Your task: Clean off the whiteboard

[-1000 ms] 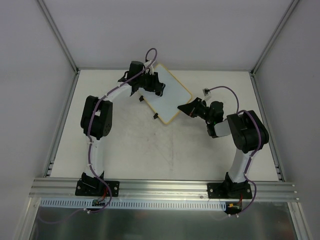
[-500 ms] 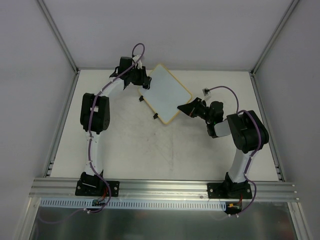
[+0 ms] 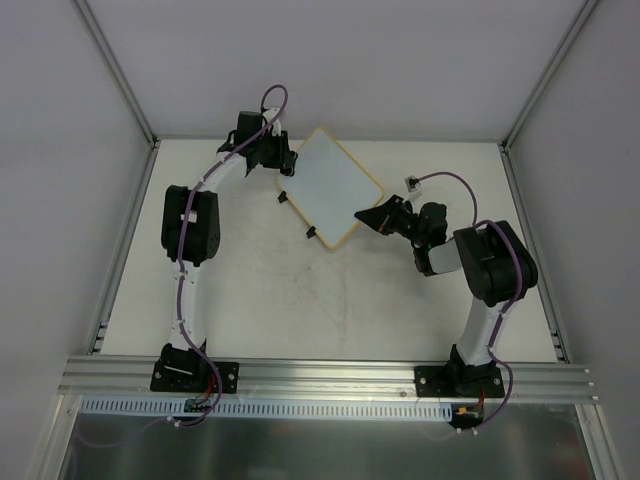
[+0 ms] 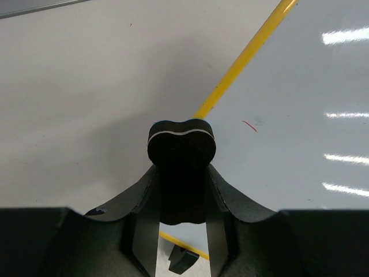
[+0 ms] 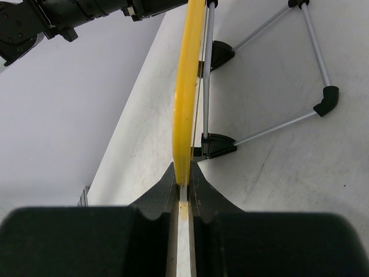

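Note:
The whiteboard (image 3: 335, 187), white with a pale-yellow frame, sits tilted at the back middle of the table. My right gripper (image 3: 368, 217) is shut on its right edge; the right wrist view shows the yellow frame (image 5: 187, 86) edge-on between the jaws. My left gripper (image 3: 281, 160) is shut on a black eraser block (image 4: 181, 144) at the board's upper left edge, over the frame. A small red mark (image 4: 249, 126) shows on the board (image 4: 300, 115) just right of the eraser.
Two black clips (image 3: 284, 196) sit on the board's lower left edge. A wire stand with black joints (image 5: 326, 101) props the board from behind. Aluminium frame posts (image 3: 120, 240) and white walls bound the table on three sides.
My left gripper with the eraser has moved left and back across the board, from its upper left area to the frame at its upper left edge. The right arm has not moved.

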You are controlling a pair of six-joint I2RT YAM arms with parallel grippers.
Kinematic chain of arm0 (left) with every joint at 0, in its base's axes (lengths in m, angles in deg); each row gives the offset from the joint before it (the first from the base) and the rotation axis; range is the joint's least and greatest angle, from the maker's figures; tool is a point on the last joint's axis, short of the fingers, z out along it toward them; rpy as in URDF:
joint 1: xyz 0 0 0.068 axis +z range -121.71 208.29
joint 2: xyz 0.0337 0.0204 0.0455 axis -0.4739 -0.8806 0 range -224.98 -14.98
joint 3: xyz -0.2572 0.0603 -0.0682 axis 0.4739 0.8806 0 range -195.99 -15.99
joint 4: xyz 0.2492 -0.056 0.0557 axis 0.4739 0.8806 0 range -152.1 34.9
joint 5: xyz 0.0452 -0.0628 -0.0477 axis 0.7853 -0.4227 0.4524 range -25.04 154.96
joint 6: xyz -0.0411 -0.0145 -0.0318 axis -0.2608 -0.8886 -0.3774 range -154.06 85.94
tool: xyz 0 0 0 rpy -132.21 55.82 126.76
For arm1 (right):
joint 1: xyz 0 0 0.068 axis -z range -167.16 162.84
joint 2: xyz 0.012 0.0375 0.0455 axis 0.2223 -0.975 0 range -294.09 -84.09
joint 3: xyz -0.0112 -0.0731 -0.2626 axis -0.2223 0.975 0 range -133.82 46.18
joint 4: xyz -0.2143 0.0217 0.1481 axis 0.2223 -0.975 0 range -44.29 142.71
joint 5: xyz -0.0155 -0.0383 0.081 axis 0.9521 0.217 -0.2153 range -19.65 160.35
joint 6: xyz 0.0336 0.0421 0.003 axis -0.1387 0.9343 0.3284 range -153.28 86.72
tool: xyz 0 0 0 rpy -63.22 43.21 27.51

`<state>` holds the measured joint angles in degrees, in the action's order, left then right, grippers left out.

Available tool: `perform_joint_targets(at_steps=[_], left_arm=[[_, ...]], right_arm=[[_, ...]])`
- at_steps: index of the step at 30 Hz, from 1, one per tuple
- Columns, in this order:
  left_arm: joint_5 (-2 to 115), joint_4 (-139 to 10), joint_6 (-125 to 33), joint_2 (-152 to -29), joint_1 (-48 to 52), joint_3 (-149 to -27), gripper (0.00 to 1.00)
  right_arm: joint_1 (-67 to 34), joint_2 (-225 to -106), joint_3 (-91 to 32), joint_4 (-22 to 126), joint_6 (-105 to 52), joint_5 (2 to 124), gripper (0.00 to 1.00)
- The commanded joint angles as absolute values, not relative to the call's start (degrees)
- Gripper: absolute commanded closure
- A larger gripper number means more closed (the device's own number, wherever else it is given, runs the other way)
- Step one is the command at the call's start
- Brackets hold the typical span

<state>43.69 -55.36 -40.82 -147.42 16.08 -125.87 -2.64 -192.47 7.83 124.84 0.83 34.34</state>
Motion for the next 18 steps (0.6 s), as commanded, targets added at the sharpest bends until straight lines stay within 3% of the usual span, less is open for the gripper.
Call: perform_joint_targets(at_steps=[1, 18], left_arm=[[46.7, -54.5, -37.7, -146.2, 14.1, -127.0, 1.0], [57.4, -54.0, -30.6, -147.2, 8.3, -133.8, 1.0]], right_arm=[[-4.0, -189.8, 6.2, 135.8, 2.3, 29.4, 1.0], [-4.2, -189.9, 6.0, 135.8, 2.5, 29.2, 1.0]])
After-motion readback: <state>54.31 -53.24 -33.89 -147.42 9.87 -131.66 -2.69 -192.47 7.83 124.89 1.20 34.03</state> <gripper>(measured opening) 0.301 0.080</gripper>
